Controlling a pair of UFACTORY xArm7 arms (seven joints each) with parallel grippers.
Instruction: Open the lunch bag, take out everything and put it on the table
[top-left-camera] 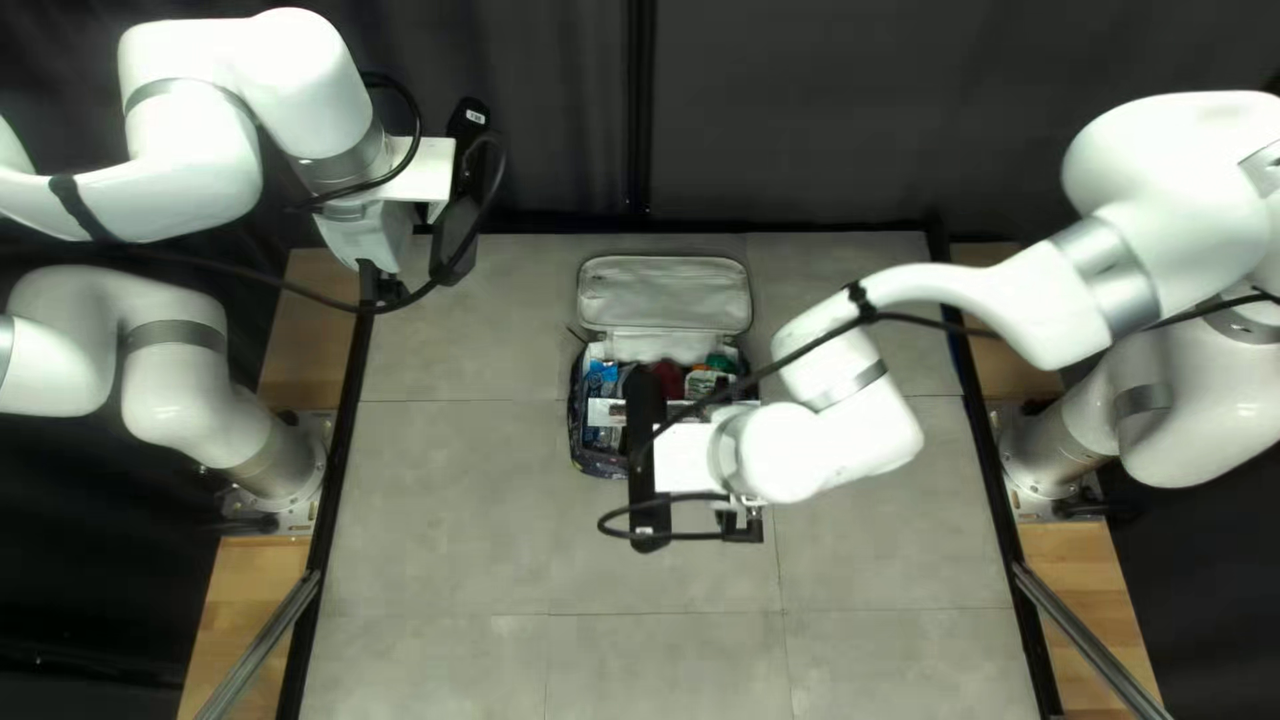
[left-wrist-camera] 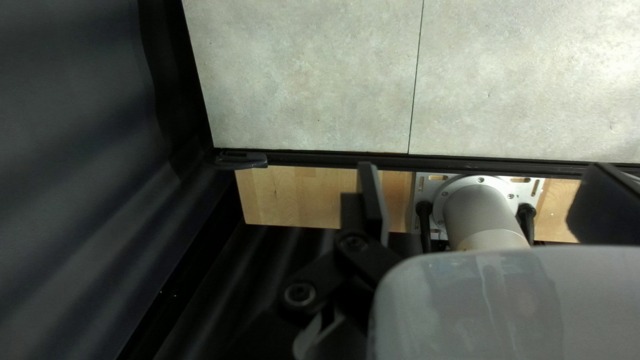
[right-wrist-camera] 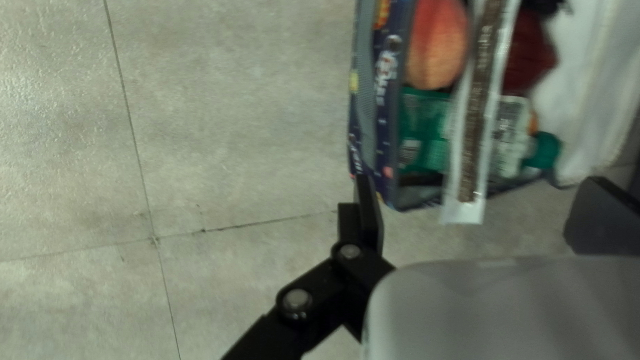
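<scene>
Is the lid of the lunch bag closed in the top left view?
No, the lid is flipped back behind the bag, and items show inside.

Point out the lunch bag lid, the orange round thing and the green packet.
lunch bag lid (top-left-camera: 663,293): top left view, middle of its pale lining.
orange round thing (right-wrist-camera: 435,45): right wrist view, its orange face.
green packet (right-wrist-camera: 425,135): right wrist view, its green front.
</scene>
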